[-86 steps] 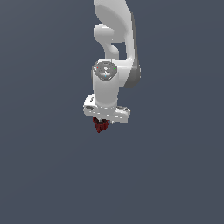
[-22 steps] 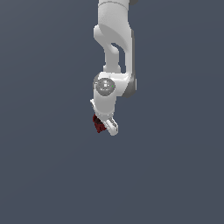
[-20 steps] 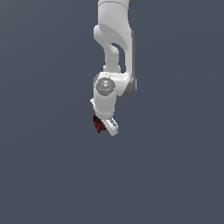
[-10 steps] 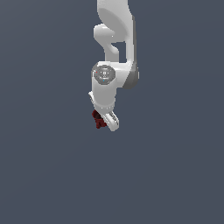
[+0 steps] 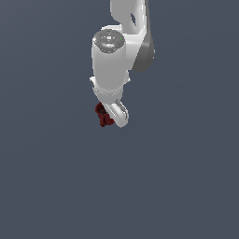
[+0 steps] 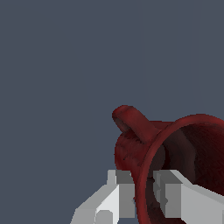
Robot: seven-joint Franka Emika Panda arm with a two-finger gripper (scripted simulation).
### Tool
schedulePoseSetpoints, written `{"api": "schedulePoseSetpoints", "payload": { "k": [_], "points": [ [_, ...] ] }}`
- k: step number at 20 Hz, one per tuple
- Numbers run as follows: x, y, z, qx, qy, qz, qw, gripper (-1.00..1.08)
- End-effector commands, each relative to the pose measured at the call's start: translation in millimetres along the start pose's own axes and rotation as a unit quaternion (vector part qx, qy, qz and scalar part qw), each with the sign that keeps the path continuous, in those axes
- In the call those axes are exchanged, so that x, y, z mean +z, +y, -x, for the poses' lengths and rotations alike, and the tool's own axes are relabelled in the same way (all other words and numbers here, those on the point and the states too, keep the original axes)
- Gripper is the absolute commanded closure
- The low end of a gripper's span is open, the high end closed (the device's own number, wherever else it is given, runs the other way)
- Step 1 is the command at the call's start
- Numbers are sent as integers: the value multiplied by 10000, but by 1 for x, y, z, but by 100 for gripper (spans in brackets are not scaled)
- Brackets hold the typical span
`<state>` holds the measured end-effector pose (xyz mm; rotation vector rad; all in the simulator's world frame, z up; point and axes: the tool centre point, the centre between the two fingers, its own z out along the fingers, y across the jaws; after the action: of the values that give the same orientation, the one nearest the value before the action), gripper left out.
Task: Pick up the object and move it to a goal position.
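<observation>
You're mid-carry: the gripper [image 5: 111,117] has its jaws clamped on the rim of the maroon cup [image 6: 175,148], apparently clear of any worktop. No goal marker shows; keep your grip.

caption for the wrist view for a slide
Gripper fingers clamp the rim of a dark red cup.
</observation>
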<state>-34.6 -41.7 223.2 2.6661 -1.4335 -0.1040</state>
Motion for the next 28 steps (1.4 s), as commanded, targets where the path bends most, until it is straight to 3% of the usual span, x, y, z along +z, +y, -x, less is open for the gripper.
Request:
{"api": "schedulePoseSetpoints", "payload": {
  "k": [1,15,28],
  "points": [
    [-30,3,-1,1,6,-9,10000,108],
    [-170,12,-5,1,6,-9,10000,108],
    [-224,12,-8,-5,5,-10,10000,108]
  ]
}}
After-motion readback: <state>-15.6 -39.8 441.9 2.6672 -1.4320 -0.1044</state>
